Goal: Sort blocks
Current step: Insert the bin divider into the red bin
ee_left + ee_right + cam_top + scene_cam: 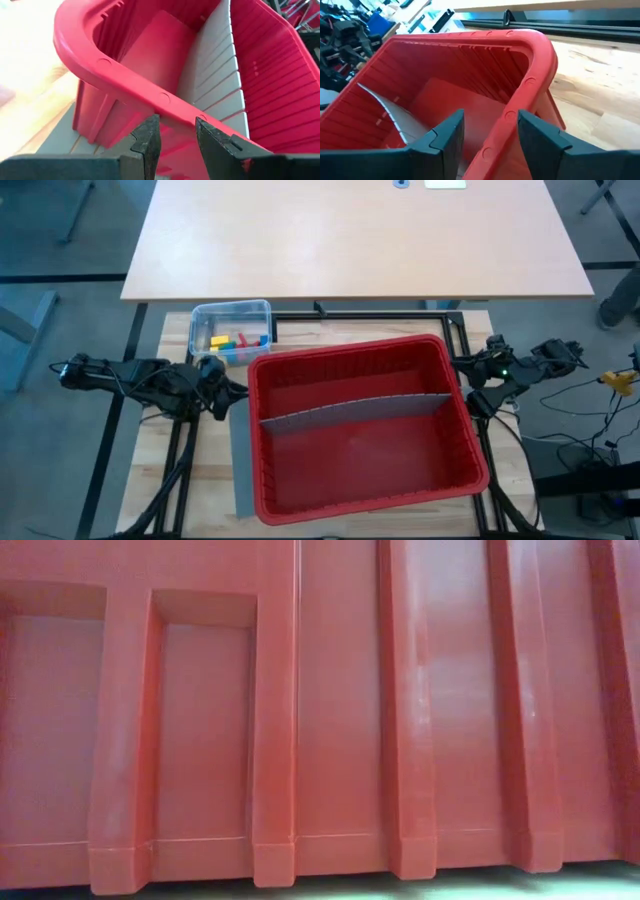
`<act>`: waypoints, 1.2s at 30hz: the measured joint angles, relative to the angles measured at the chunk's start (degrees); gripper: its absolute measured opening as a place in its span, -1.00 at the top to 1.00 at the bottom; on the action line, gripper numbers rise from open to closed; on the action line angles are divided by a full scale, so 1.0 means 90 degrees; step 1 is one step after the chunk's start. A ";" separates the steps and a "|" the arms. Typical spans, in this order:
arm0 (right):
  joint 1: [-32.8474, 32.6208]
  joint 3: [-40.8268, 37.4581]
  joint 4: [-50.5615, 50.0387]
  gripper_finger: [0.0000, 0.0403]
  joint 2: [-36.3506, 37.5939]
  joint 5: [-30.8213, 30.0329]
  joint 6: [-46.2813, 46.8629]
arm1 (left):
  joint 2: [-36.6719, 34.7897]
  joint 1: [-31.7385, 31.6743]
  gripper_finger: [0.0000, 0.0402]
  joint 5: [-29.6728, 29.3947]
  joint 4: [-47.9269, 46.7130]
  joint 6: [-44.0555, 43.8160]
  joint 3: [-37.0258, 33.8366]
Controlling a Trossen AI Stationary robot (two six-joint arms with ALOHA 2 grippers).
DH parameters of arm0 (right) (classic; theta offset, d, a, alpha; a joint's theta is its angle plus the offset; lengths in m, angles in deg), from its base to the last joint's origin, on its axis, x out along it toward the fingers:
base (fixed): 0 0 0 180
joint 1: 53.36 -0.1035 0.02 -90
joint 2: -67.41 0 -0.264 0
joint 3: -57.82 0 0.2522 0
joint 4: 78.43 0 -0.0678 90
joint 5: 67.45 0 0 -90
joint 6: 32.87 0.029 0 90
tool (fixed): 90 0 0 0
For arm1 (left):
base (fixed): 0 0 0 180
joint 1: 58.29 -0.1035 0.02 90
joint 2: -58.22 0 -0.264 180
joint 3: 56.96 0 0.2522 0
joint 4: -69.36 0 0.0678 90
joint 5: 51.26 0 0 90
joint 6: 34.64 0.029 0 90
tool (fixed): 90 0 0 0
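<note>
Big red bin (365, 430) sits mid-counter (205, 480), a grey divider (355, 412) running across its inside. Both halves look empty, so sorting seems not yet begun.

Left tool (176, 145) is at the bin's left rim, jaws straddling the rim at a narrow gap; whether the pads actually press the rim can't be told. Right tool (487, 135) is at the bin's right rim, jaws spread wider with the rim between them and a visible gap, so apparently not clamping. Likely the two arms are there to position or steady the bin.

The blocks (237, 341), yellow, red, green and blue, lie in a small clear tub (230, 330) just off the bin's back-left corner, near the left tool.

The bin's tall wall stands between the tub and the compartments. The low view is filled by that wall.
</note>
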 joint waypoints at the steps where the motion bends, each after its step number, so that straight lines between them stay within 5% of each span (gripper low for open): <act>1: 0.0000 0.0000 0.0058 0.20 0.0000 0.0062 0.0073 | 0.0000 0.0000 0.49 -0.0061 0.0000 0.0000 0.0000; 10: 0.0000 0.0000 0.0274 0.36 0.0000 0.0512 -0.0358 | -0.0005 -0.0005 0.49 -0.1094 0.0002 0.0114 0.0000; 22: -0.0002 0.0000 0.0112 0.62 0.0000 0.0897 -0.0226 | -0.0005 -0.0017 0.49 -0.1320 -0.0002 -0.0184 0.0000; 36: -0.0002 0.0010 -0.0081 0.36 0.0000 0.0924 0.0215 | 0.0099 -0.0017 0.49 -0.0538 -0.0011 -0.0968 0.0000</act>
